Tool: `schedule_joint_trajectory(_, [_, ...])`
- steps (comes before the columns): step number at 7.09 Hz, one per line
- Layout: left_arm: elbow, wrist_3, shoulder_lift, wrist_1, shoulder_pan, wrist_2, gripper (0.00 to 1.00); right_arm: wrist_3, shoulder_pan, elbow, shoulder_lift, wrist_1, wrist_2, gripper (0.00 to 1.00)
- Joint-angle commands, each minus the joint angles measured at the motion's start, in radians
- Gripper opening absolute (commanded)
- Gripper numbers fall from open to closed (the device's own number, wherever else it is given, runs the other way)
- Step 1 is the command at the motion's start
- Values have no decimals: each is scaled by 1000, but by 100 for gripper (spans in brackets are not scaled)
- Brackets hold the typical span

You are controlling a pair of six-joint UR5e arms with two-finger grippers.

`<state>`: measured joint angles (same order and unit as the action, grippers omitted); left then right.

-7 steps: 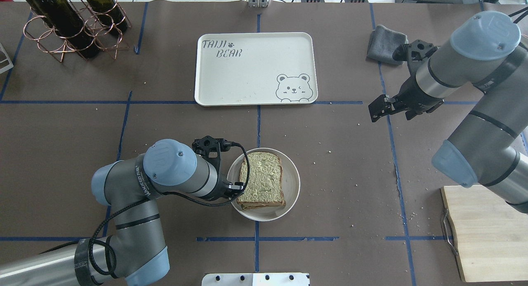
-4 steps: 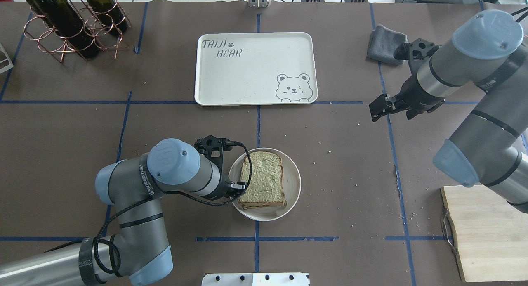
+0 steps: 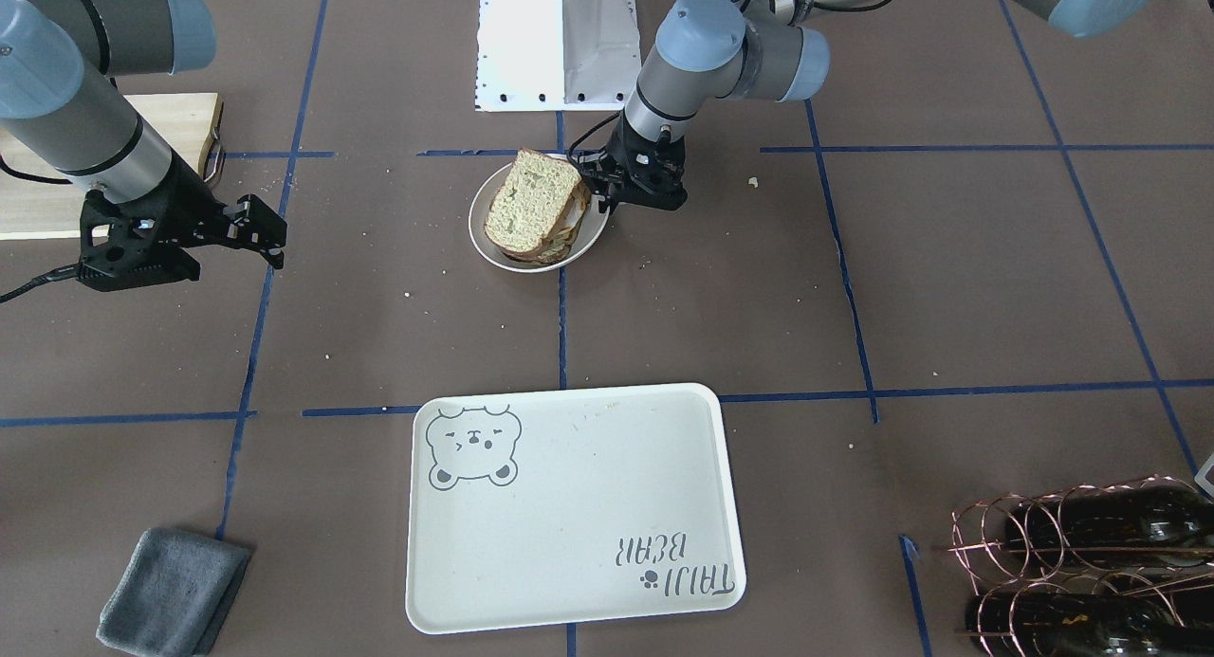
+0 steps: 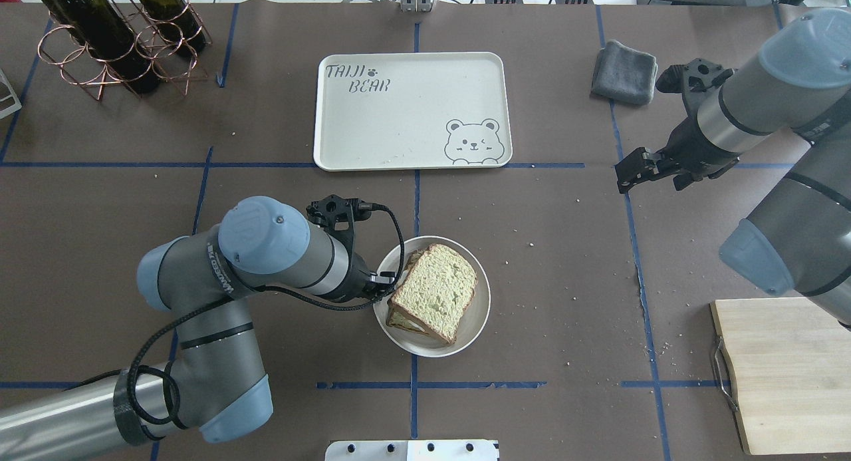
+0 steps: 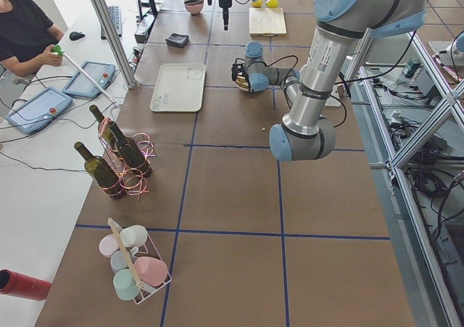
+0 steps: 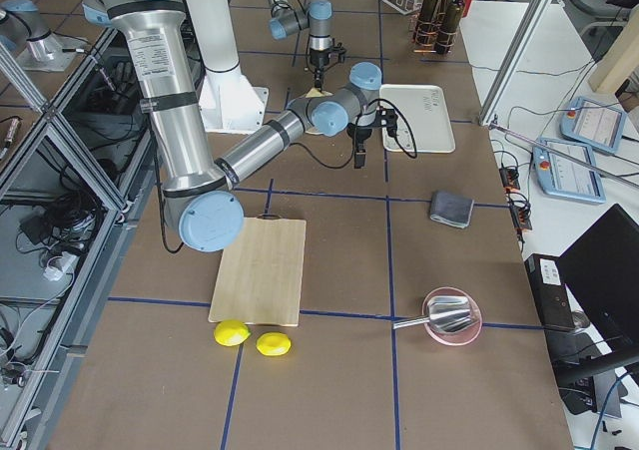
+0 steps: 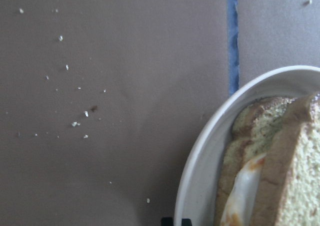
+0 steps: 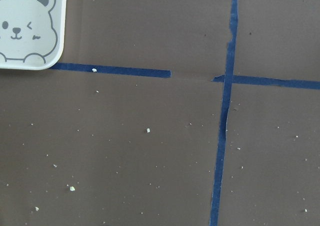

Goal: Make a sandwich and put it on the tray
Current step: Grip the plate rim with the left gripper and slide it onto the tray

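Observation:
The sandwich, two tan slices with white egg between them, rests tilted on a small round white plate; its left edge is raised. My left gripper is shut on the plate's left rim. The front-facing view shows the sandwich leaning up toward the left gripper. The left wrist view shows the bread and egg inside the plate's rim. The cream tray with the bear drawing lies beyond the plate with nothing on it. My right gripper hovers open and empty, far to the right.
A grey cloth lies at the back right. A wooden cutting board is at the front right under the right arm. A copper rack with wine bottles stands at the back left. Crumbs dot the brown table.
The sandwich's left edge has been lifted, and it has turned and tilted on the plate. The plate has slid slightly right. The right arm has drawn back to the right.

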<state>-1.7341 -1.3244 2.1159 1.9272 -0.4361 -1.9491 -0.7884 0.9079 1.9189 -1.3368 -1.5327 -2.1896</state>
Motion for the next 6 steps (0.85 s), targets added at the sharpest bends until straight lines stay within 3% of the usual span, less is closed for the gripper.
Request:
schedule_joint_trajectory(1, [-21,-1,-5,-10,-129,-216,0,91,55,3,-85,44,-48,100])
schedule_joint_trajectory(2, [-21,-7,-7,-20,-179,-281,0,168,115,5,-140,57,-108,100])
schedule_joint_trajectory(4, [-1,-198,5,-4,-242,-315,0,364,221,-10,-221,42,-118,100])
schedule_joint_trajectory(6, [135,-362,103,33,-291,-310,0,528,327,-94,-239,39,-117,100])
